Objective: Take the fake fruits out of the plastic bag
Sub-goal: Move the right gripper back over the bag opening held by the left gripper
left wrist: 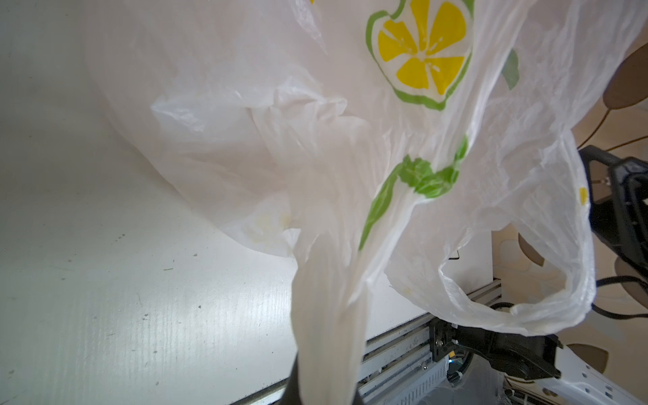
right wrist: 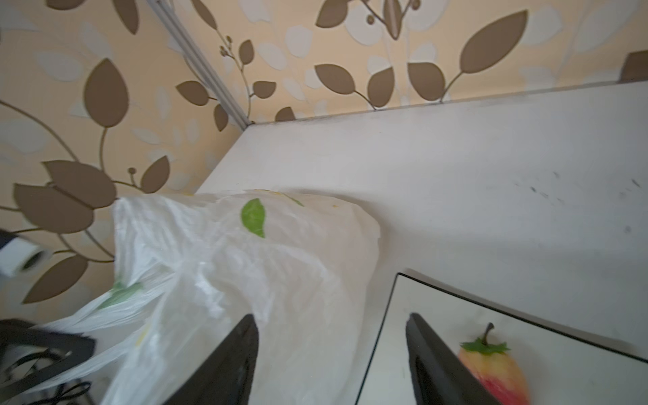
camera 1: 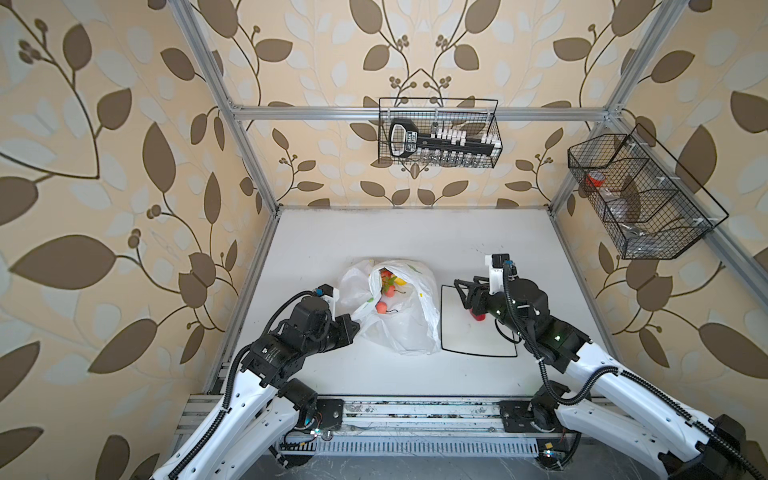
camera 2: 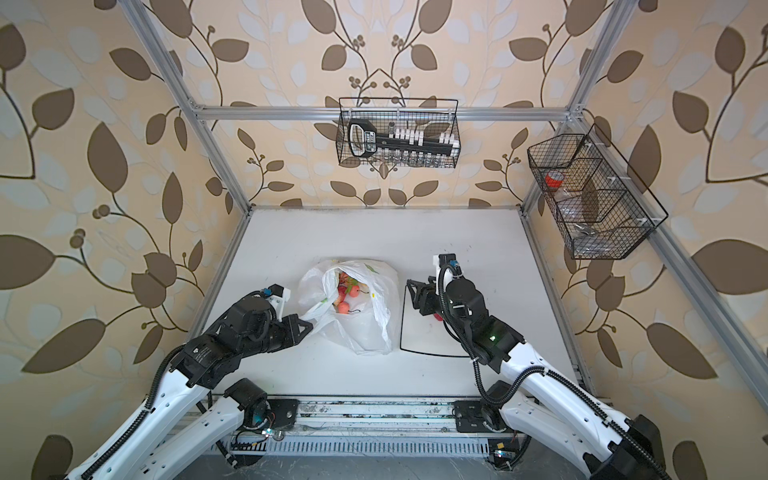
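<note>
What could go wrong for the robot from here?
1. The left gripper pinches only a thin strip of the bag. It might slip, and the mouth could fall shut over the fruits inside.
2. The red fruit on the plate lies close by the open right gripper. A careless swing could knock it off.
</note>
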Controlling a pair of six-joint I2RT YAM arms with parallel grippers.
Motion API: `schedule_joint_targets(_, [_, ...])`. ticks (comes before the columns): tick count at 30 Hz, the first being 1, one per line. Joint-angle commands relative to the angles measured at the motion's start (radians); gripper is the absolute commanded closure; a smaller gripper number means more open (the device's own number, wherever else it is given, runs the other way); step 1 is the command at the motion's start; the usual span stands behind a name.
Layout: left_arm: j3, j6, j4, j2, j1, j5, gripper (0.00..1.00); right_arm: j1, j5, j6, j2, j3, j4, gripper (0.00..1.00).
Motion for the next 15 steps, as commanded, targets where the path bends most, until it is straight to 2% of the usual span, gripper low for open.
schedule_joint_targets(1, [0.003,0.017,0.026,-0.009,-0.010,-0.015,1.00,0.107,-0.083,-0.080,0.009,0.080,-0.024,0.35])
schedule_joint_targets(6, [0.001,0.013,0.020,-0.015,-0.009,-0.017,1.00,0.433,0.034,-0.189,0.081,0.178,0.032,0.39])
schedule_joint_targets(8, [0.001,0.013,0.019,-0.016,-0.010,-0.021,1.00,0.511,0.052,-0.207,0.141,0.217,0.038,0.41])
schedule_joint_targets(13, [0.001,0.010,0.005,-0.026,-0.010,-0.027,1.00,0.567,0.077,-0.167,0.300,0.242,0.082,0.50])
schedule_joint_targets(15, [0.004,0.009,-0.010,-0.034,-0.009,-0.033,1.00,0.567,0.135,-0.121,0.358,0.235,0.098,0.56])
